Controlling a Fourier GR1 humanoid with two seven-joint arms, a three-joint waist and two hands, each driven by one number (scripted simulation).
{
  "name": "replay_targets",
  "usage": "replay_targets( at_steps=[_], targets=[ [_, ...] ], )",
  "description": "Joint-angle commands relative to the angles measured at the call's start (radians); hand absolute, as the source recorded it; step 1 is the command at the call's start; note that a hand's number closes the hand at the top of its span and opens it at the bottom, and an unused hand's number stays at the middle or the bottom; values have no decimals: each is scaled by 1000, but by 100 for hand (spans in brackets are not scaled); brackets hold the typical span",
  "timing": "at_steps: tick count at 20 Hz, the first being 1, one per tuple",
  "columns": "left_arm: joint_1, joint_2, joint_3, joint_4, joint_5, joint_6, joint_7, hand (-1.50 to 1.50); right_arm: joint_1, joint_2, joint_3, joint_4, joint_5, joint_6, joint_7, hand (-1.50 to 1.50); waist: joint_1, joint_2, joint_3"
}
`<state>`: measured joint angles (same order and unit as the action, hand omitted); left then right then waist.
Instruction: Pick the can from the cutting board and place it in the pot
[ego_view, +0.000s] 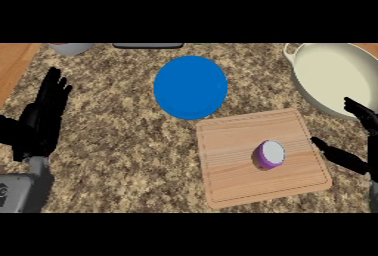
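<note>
speckled brown granite counter (111, 165) all across, with a strip of pale wood at the far left edge. lying on it toward the right: a wooden cutting board (236, 170), slightly turned. standing near the board's middle: the can (269, 155), purple-sided with a pale lid, apparently upright with its long axis pointing up toward the viewer and leaning a little. still on the board, not yet lifted.

just beyond the board's far right corner, at the upper right: the pot (332, 77), cream-coloured, wide and shallow, cut by the frame edge, nothing visible inside. up and to the left of the board, just beside its far left corner: a blue plate (190, 87). at the top edge: part of a grey cup (70, 48) and a dark flat object, too cropped to name.

at the right edge, just off the board's right side: right hand (353, 145), spread wide, thumb high and fingers low, holding nothing. lying to its left: the can, near but apart, with bare board between. clearly the nearer hand. likely next: a move leftward over the board to close round the can's sides, then a carry up and to the right to the pot.

at the far left, well apart from the board: left hand (40, 122), flat and upright, fingers straight, resting.

no brand, label or readable writing anywhere on the can or elsewhere.
</note>
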<state>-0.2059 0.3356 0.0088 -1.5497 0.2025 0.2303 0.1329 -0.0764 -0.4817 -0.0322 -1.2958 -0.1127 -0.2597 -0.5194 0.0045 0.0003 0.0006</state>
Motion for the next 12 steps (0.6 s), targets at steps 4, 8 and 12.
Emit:
replay_targets(
  at_steps=[4, 8, 12],
  targets=[
    [-12, -9, -7, -93, -29, 29, 116, 0, 91, -129, -2, -215, 31, 118, 125, -150, -11, -5, -1],
    [-5, -24, -11, -75, -39, 31, 79, 0, 69, -215, 120, -293, 101, 206, 351, -150, -6, -5, -4],
    [7, -17, 5, -59, -15, -1, 61, 0, 47, -327, 194, -351, 153, 324, 534, -150, 3, -2, -5]
  ],
)
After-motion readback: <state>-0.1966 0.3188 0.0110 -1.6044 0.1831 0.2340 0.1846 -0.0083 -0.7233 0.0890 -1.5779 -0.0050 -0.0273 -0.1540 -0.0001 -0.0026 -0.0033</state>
